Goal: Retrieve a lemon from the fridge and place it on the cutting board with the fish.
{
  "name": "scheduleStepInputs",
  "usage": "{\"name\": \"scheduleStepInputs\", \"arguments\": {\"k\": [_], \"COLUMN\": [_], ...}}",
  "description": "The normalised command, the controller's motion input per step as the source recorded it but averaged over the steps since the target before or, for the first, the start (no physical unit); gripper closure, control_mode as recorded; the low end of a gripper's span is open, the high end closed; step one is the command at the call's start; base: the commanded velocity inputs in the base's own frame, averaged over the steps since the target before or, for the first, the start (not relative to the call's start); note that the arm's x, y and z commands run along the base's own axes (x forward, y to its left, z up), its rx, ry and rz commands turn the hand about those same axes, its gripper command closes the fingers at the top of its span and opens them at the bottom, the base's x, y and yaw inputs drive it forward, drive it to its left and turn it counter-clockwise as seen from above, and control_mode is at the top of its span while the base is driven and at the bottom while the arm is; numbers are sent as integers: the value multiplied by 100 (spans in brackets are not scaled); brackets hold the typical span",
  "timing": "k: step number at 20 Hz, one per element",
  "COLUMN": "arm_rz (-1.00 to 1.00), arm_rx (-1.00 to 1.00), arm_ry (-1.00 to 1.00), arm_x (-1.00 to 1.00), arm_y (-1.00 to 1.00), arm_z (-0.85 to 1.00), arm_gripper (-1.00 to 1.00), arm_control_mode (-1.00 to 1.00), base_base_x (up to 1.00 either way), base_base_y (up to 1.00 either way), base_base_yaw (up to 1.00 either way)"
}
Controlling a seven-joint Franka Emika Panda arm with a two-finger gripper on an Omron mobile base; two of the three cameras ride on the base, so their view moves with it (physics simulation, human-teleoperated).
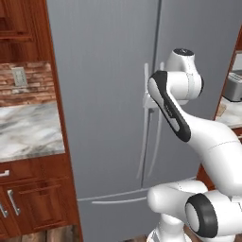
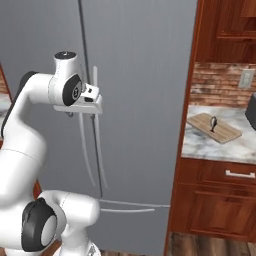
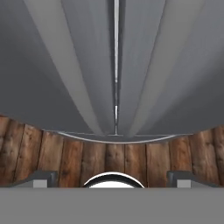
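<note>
The tool [image 3: 112,177] hung wide open and empty at the shut fridge's [image 1: 104,94] handles [image 2: 95,130].

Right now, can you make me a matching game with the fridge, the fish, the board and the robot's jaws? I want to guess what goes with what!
Things:
1. fridge
2. fish
3. board
4. gripper

States or places:
A. lying on the board
B. jaws open, up by the door handles
C. doors shut
D. flat on the marble counter

Pairs: 1-C, 2-A, 3-D, 4-B
</note>
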Motion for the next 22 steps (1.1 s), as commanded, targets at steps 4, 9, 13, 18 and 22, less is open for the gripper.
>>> {"name": "scheduleStepInputs", "arguments": {"k": [4,9,13,18,22], "arm_rz": [0,0,0,0,0], "arm_rx": [0,0,0,0,0], "arm_ry": [0,0,0,0,0], "arm_x": [0,0,0,0,0], "arm_y": [0,0,0,0,0], "arm_z": [0,0,0,0,0], "arm_gripper": [-100,-100,-100,-100,-100], "arm_control_mode": [100,100,100,100,100], "base_base_x": [-49,-61,-41,-21,-10], "base_base_y": [-21,0,0,-1,0], "base_base_yaw": [-3,-6,-4,-2,0]}}
